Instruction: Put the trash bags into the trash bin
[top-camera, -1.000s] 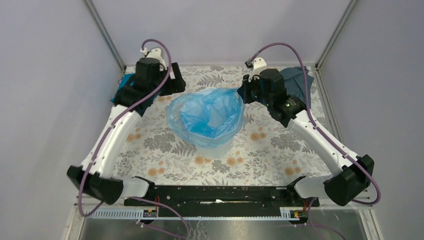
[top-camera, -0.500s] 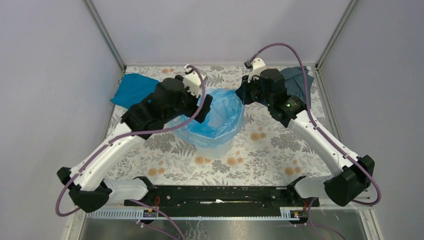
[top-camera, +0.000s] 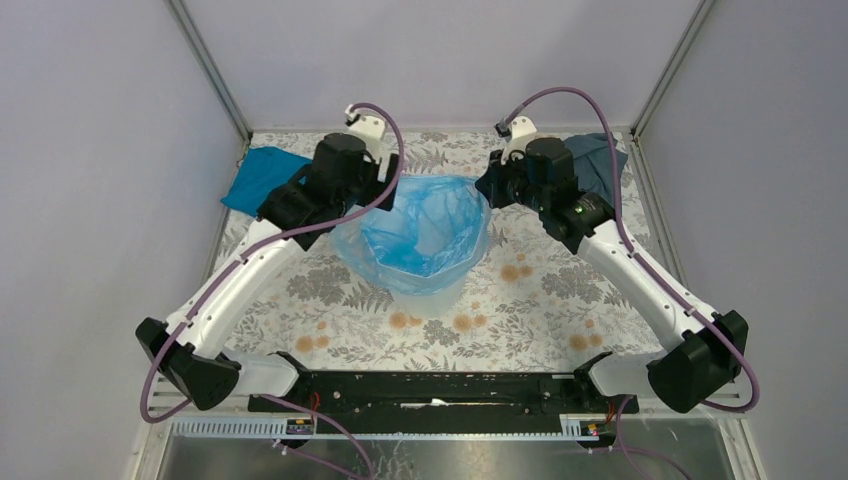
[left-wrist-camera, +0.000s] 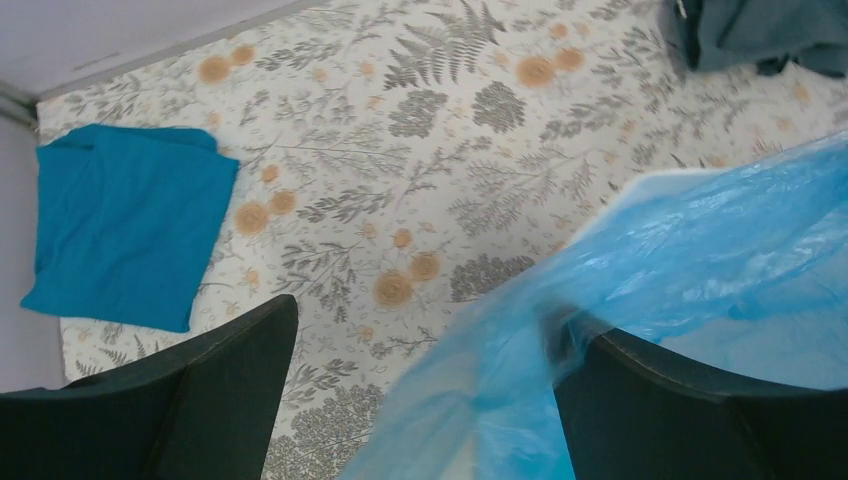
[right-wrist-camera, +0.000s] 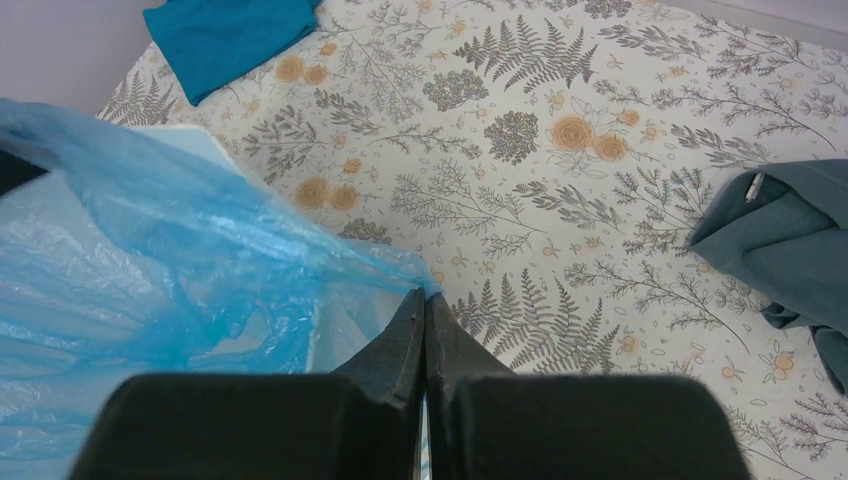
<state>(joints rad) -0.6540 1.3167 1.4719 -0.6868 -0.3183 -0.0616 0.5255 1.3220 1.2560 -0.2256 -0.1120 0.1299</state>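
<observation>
One hold only: right gripper (right-wrist-camera: 424, 300) pinches the trash bag (top-camera: 425, 225), left gripper (left-wrist-camera: 435, 330) gapes, so the film may slide off the trash bin (top-camera: 426, 297).

Translucent light blue on the trash bag (top-camera: 425, 225), deeper blue in the folds, white glints along the creases. Milky white on the trash bin (top-camera: 428, 298) beneath. Off-white on the tablecloth (top-camera: 530, 300), printed with grey ferns and small orange flowers. Solid colour on the teal-blue cloth (top-camera: 262, 178); duller tone on the grey-blue cloth (top-camera: 600, 160). White arm links (top-camera: 235, 285) with black joints, purple cables (top-camera: 570, 89). Matte black fingers (left-wrist-camera: 210, 390) on the left gripper (left-wrist-camera: 440, 320) and the right gripper (right-wrist-camera: 424, 300). Pale lilac-grey walls (top-camera: 100, 200).
</observation>
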